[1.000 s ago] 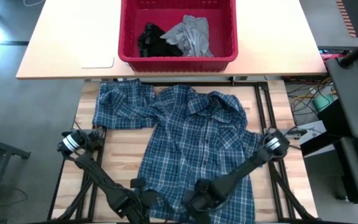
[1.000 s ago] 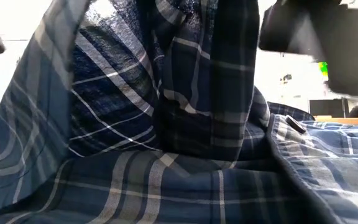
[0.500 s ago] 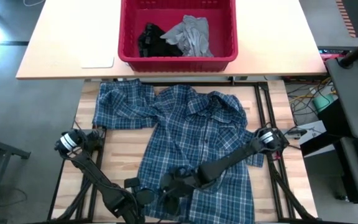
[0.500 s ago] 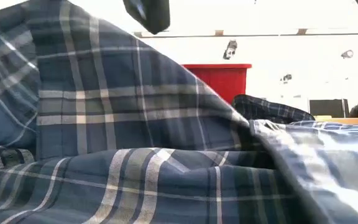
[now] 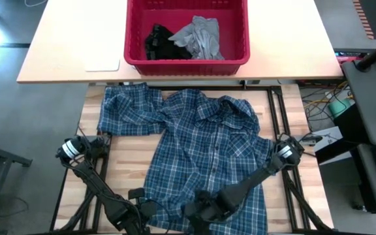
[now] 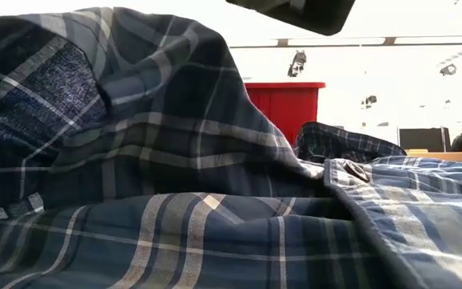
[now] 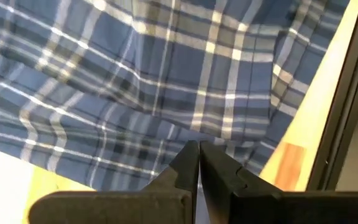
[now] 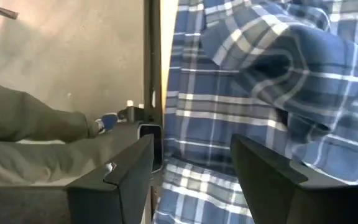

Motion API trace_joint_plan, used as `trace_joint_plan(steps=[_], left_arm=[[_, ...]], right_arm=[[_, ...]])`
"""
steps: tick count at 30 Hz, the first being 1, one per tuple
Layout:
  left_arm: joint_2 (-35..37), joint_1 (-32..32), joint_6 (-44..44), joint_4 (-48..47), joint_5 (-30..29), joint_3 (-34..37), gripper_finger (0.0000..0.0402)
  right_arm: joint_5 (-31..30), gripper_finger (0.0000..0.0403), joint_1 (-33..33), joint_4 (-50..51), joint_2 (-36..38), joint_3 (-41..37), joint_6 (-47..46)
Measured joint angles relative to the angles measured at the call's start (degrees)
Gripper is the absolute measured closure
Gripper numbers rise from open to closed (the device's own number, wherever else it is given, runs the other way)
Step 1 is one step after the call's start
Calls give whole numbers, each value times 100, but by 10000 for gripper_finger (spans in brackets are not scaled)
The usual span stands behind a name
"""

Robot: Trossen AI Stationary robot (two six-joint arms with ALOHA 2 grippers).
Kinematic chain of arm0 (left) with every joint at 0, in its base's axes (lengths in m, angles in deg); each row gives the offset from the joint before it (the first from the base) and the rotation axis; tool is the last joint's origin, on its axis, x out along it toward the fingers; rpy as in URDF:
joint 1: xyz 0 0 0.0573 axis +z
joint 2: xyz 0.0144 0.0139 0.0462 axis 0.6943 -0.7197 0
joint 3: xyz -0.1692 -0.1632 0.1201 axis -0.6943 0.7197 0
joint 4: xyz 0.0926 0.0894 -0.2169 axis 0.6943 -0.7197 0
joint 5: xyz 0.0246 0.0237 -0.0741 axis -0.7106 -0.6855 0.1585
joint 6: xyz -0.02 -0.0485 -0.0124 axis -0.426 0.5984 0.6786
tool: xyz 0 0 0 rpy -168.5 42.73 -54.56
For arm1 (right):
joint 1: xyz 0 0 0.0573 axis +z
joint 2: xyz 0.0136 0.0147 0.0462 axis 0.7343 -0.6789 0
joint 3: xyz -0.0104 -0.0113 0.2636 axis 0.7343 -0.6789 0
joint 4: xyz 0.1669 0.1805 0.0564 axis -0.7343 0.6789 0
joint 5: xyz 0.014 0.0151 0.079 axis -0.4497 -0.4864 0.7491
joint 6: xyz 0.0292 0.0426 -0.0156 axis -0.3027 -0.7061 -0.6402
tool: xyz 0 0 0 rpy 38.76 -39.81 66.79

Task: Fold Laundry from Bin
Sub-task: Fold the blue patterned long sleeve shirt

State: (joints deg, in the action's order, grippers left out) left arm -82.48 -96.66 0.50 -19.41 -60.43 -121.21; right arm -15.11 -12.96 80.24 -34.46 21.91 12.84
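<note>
At the table's near edge, my left gripper (image 7: 197, 163) is pinched closed on the plaid shirt's (image 5: 204, 150) hem. The right gripper (image 8: 191, 168) (jaws part open, empty) hangs beside it over the same hem; the shirt's length runs away toward the bin (image 5: 187, 64).

Right tool (image 5: 198, 210) back off shirt (image 5: 204, 153)

Three garments (image 5: 201, 156), it seems; one bin (image 5: 187, 62).

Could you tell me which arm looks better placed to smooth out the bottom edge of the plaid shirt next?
Probably the right. Its gripper is open above the shirt at the bottom edge, ready to grasp. The left gripper is shut at the same edge.
</note>
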Motion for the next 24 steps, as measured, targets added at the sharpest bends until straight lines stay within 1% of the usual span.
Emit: trace_joint_plan(steps=[3,7,9,11,12,15,17,19,21,24], left_arm=[[0,5,-80,1,-93,1,402],[15,15,-75,-15,-59,1,402],[57,-10,15,-17,-46,3,402],[91,-27,47,1,-40,3,402],[96,-35,62,4,-35,3,402],[96,-42,149,-1,-13,2,402],[96,-56,222,10,-12,-10,402],[96,-90,288,11,-22,-26,402],[96,-134,306,20,-24,-53,402],[96,-174,364,23,-39,-54,402]], right_arm=[[-70,195,-40,-146,-76,-207,153],[-638,195,-439,-92,-289,-264,367],[-790,195,-694,-312,-268,-155,408],[-757,195,-958,-712,-201,-69,386],[-752,195,-1093,-746,-184,-47,323],[-709,195,-1481,-617,-251,-82,65],[-661,195,-1642,-299,-308,-139,-15],[-464,195,-1665,-262,-284,-145,91],[-240,195,-1523,-270,-87,-121,187],[-254,195,-1175,-330,166,-13,308]])
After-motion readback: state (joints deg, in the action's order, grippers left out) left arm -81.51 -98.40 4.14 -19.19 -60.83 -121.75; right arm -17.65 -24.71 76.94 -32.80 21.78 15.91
